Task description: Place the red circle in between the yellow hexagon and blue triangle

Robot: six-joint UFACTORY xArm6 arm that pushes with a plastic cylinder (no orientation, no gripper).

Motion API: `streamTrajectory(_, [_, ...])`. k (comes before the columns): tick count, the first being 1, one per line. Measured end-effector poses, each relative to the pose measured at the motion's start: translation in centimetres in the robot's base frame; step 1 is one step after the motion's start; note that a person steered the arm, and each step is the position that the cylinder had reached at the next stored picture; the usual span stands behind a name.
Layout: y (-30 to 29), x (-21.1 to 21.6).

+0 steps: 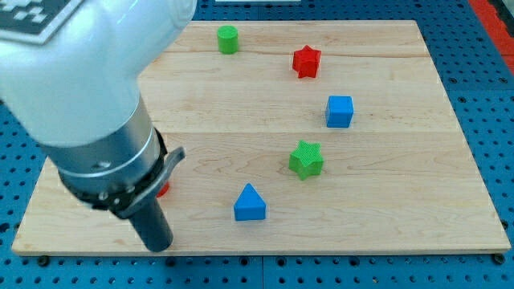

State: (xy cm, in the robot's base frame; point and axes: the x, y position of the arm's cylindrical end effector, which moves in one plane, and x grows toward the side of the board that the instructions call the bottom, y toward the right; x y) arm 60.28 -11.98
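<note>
The red circle (164, 189) shows only as a small red sliver at the view's left, mostly hidden behind my arm. My tip (160, 246) sits near the board's bottom edge, just below the red circle and well left of the blue triangle (250, 203). The blue triangle lies at the bottom middle of the board. No yellow hexagon is visible; my arm covers the board's left part.
A green star (306, 159) lies up and right of the blue triangle. A blue cube (339, 111), a red star (306, 61) and a green cylinder (228, 38) lie toward the view's top. The wooden board (401, 209) rests on a blue pegboard.
</note>
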Motion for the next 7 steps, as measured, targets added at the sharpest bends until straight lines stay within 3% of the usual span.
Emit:
streamTrajectory(2, [-6.8, -7.6])
streamTrajectory(4, [-18.1, -8.7])
streamTrajectory(7, [-17.3, -9.0])
